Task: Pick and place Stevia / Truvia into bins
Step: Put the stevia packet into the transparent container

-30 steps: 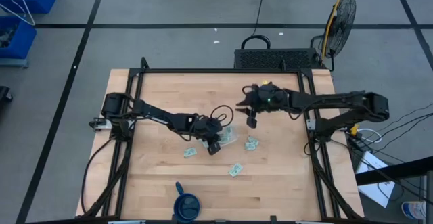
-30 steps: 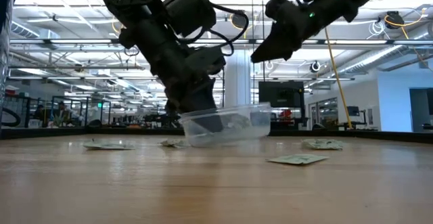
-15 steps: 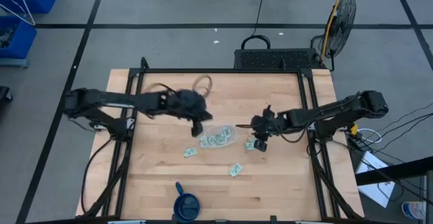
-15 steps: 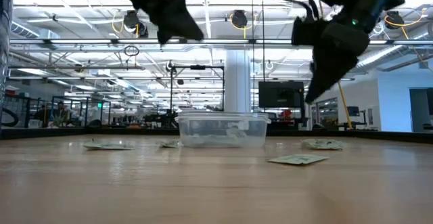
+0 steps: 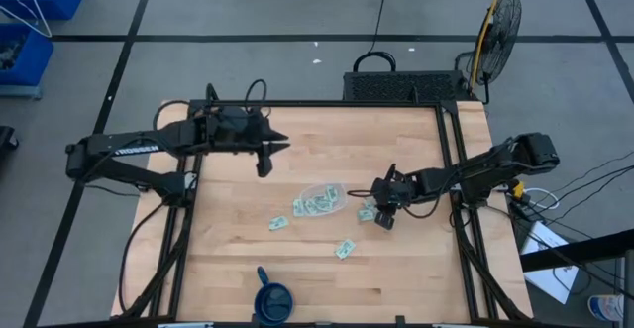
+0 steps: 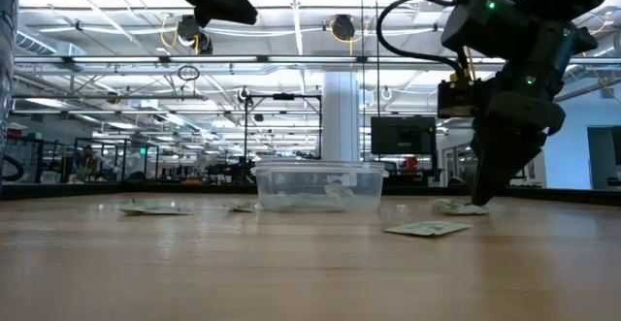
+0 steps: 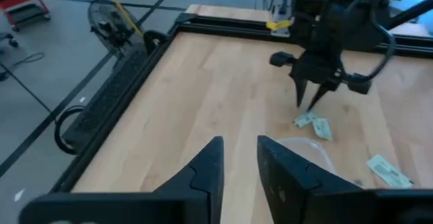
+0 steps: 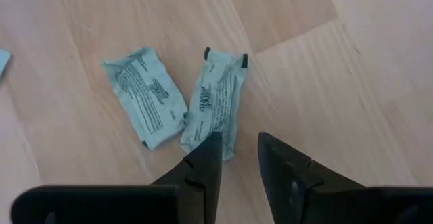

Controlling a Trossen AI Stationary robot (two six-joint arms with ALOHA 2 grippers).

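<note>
Right gripper [image 5: 384, 216], fingers parted with nothing between them, is down at centre-right of the high view over two sachets [image 8: 215, 102] just right of the clear tub [image 5: 320, 200]. One sachet's long axis runs straight ahead of its tips. Left gripper [image 5: 267, 157], parted too, waits upper left, much farther.
</note>
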